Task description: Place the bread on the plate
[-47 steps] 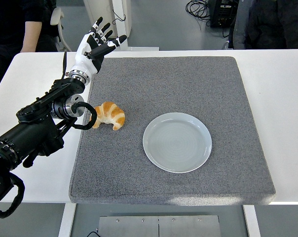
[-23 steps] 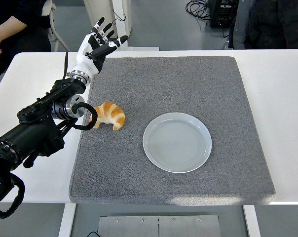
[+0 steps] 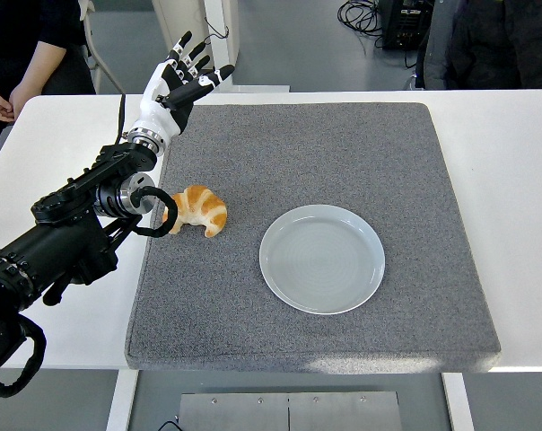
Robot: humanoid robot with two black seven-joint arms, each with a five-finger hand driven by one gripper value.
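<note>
A golden croissant (image 3: 201,210) lies on the grey mat (image 3: 316,153), left of centre. To its right sits a pale blue round plate (image 3: 322,259) with nothing on it. My left hand (image 3: 178,85) hovers near the mat's far left corner, well beyond the croissant, its white and black fingers spread and holding nothing. The black forearm (image 3: 69,229) runs from the lower left, and a cable loop at its wrist lies just beside the croissant's left end. My right arm does not show.
The mat covers most of the white table (image 3: 522,162). A person stands at the far left, hands (image 3: 11,97) near the table's corner. Another dark-clothed person (image 3: 495,40) is at the top right. Cables (image 3: 361,13) lie on the floor beyond.
My left hand has stayed in place. The person's hands at the top left have moved. Croissant and plate are where they were.
</note>
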